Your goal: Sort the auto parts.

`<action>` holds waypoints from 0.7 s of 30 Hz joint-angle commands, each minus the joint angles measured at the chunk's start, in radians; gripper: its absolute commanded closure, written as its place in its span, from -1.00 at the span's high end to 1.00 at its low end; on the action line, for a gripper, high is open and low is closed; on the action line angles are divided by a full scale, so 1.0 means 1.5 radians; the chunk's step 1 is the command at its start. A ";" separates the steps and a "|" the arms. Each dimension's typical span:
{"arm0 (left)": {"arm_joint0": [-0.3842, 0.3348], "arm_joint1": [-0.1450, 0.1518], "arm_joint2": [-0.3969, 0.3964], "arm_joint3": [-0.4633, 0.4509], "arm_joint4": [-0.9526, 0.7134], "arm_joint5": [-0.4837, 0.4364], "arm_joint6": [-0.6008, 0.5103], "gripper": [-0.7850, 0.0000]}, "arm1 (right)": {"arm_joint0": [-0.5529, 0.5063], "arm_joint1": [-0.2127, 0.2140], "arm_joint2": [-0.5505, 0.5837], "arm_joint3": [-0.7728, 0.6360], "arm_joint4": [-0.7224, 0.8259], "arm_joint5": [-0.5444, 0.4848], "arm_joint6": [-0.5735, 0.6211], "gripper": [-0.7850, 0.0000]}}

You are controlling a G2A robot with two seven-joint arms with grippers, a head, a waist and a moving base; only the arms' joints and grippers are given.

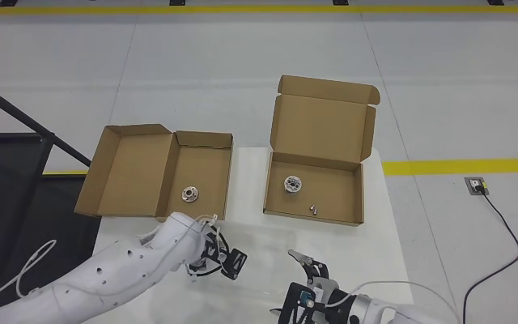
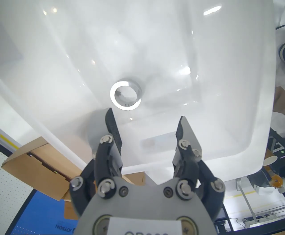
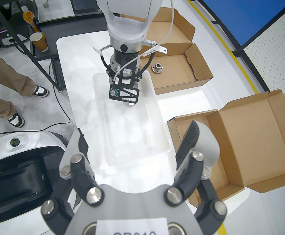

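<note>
At the near edge of the table (image 1: 380,251), the left arm hangs fairly low over a clear plastic tray (image 3: 160,118), and the right is held higher. The right gripper (image 3: 137,131) sits back from the tray's near end with its fingers spread wide and nothing between them. The left gripper (image 2: 145,116) is over the tray's far end, also spread apart and empty, its tips just short of a metal ring (image 2: 112,94) lying flat on the tray floor.

That ring is the only loose part I can make out in the tray (its clear walls make it hard to be sure). So the sorting looks mostly done, with this one piece left to lift and carry over.

Past the tray stand two open cardboard boxes. The left box (image 1: 129,170) holds a flanged hub (image 1: 189,193). The right box (image 1: 340,190) holds a round bearing-like part (image 1: 293,185) and a small piece (image 1: 314,207) near its front wall.

What could get in the way, I'd say, is the tray's raised rim and each box's front wall, which a loaded gripper must clear. Off beyond the table's left side, a paper cup (image 3: 39,41) and a bottle (image 3: 27,15) stand on a dark stand, well apart from the work.
</note>
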State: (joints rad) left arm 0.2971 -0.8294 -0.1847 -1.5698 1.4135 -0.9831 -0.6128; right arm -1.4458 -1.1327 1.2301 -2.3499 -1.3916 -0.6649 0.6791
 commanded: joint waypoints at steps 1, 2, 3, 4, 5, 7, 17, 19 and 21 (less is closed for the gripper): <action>0.004 -0.009 -0.001 0.015 0.020 0.013 0.015 0.58 | 0.000 0.000 0.000 0.000 0.000 0.000 0.000 1.00; 0.004 -0.013 -0.001 0.022 0.027 0.014 0.022 0.60 | 0.000 0.000 0.000 0.000 0.000 0.000 0.000 1.00; 0.005 -0.018 -0.001 0.029 0.034 0.016 0.028 0.62 | 0.000 0.000 0.000 0.000 0.000 0.000 0.000 1.00; 0.006 -0.023 -0.002 0.037 0.039 0.017 0.033 0.68 | 0.000 0.000 0.000 0.000 0.000 0.000 0.000 1.00; 0.006 -0.028 -0.002 0.045 0.044 0.018 0.039 0.72 | 0.000 0.000 0.000 0.000 0.000 0.000 0.000 1.00; 0.005 -0.039 -0.002 0.062 0.055 0.018 0.049 0.74 | 0.000 0.000 0.000 0.000 0.000 0.000 0.000 1.00; -0.004 -0.096 0.003 0.136 0.095 -0.019 0.103 0.51 | 0.000 0.000 0.000 0.000 0.000 0.000 0.000 1.00; -0.004 -0.106 0.008 0.151 0.104 -0.019 0.114 0.48 | 0.000 0.000 0.000 0.000 0.000 0.000 0.000 1.00; -0.003 -0.116 0.010 0.166 0.111 -0.019 0.123 0.43 | 0.000 0.000 0.000 0.000 0.000 0.000 0.000 1.00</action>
State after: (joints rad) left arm 0.2911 -0.9958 -0.1707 -1.3330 1.5737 -1.0129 -0.4355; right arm -1.4458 -1.1327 1.2301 -2.3499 -1.3916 -0.6649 0.6791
